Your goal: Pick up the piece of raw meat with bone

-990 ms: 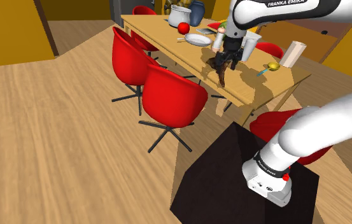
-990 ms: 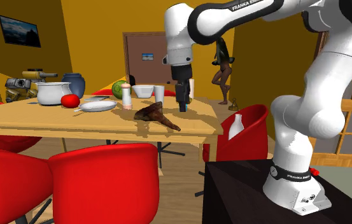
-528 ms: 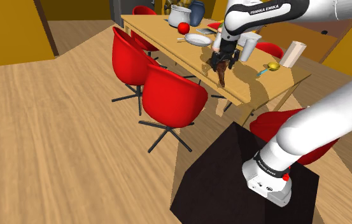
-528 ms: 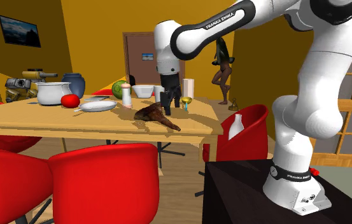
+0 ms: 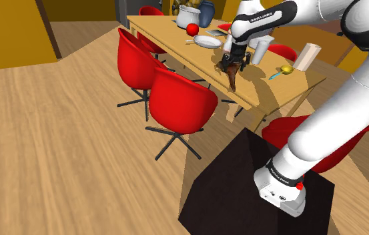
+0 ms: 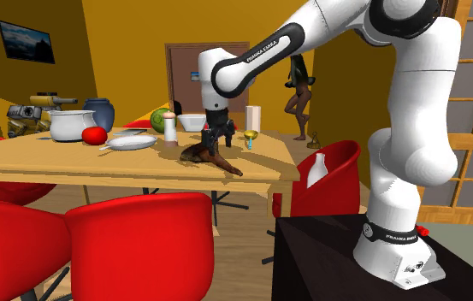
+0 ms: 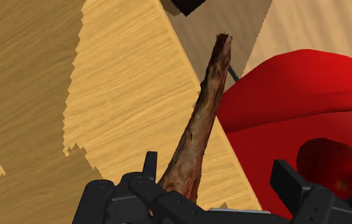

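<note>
Straddling thick end of bone-in raw meat on table: jaws wide open, nothing held; meat's long axis points away from jaws.

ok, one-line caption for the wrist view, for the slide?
Open gripper straddling the thick end of the brown bone-in meat, which lies along the wooden table edge, red chair beyond.

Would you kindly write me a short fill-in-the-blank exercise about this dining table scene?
1. The brown meat lies on a ____ table.
2. The end effector, poised right over the meat, is ____.
3. The chairs along the table are coloured ____.

Missing words: wooden; open; red.
</note>
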You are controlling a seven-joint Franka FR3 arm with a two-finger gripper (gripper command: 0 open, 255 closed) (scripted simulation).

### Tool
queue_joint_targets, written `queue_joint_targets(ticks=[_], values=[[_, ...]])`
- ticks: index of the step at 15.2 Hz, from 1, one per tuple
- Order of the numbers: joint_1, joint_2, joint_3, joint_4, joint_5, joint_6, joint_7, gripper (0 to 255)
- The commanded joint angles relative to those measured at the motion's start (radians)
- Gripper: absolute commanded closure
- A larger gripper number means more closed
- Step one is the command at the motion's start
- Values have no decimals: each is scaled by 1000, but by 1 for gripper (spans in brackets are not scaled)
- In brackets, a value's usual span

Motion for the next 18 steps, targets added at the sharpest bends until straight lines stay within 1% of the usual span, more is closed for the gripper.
queue_joint_targets(ticks=[1, 3, 10, 12, 13, 18], values=[[-18, 51, -18, 32, -4, 33, 28, 0], [-30, 87, -30, 61, -4, 49, 45, 0], [-33, 133, -32, 10, -4, 144, 58, 0], [-33, 133, -32, 10, -4, 144, 58, 0], [-33, 132, -32, 10, -5, 143, 57, 255], [-33, 133, -32, 10, -5, 143, 58, 255]])
